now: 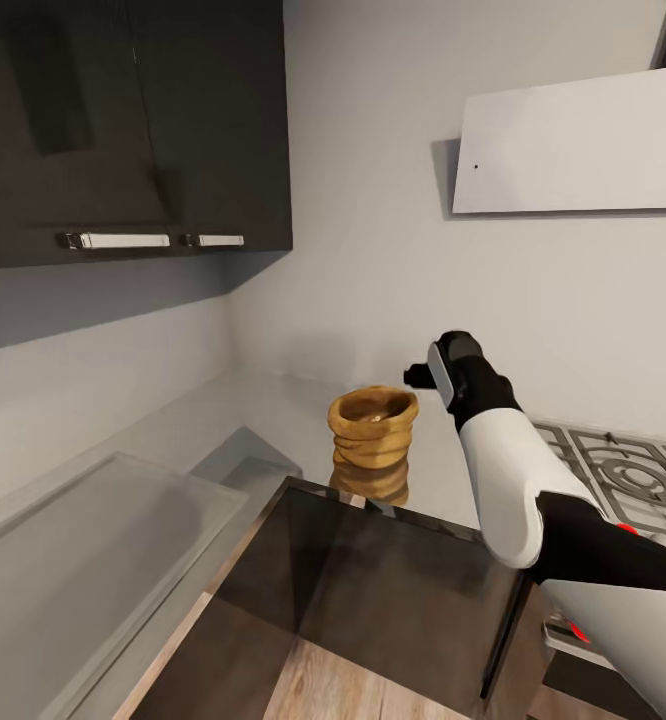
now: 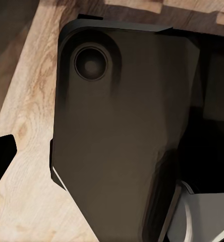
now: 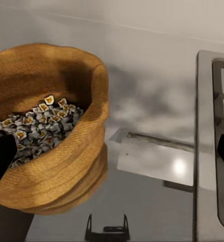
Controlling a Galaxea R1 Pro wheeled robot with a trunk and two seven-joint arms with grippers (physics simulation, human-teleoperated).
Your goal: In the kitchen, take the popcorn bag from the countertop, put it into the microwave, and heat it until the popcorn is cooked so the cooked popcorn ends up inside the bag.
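Observation:
The popcorn bag [image 1: 373, 425], a tan burlap sack with a rolled rim, stands upright on the grey countertop [image 1: 263, 410] near the corner. Whitish popcorn [image 3: 39, 128] shows through its mouth. My right gripper [image 1: 418, 376] hovers just right of the bag's rim, apart from it. In the right wrist view the right gripper [image 3: 112, 154] is open wide, one dark fingertip [image 3: 1, 156] in front of the popcorn bag [image 3: 51, 166], the other at the opposite edge over the stove. My left gripper [image 2: 112, 161] hangs low over the wood floor, open. The microwave is out of view.
Stove grates [image 1: 613, 470] lie on the counter right of the bag. A recessed sink with a pale glassy cover [image 1: 93, 540] sits at the left. Dark upper cabinets [image 1: 133, 130] hang at the left, and a white panel [image 1: 573, 140] is on the wall. A dark cabinet front [image 1: 373, 570] lies below the counter edge.

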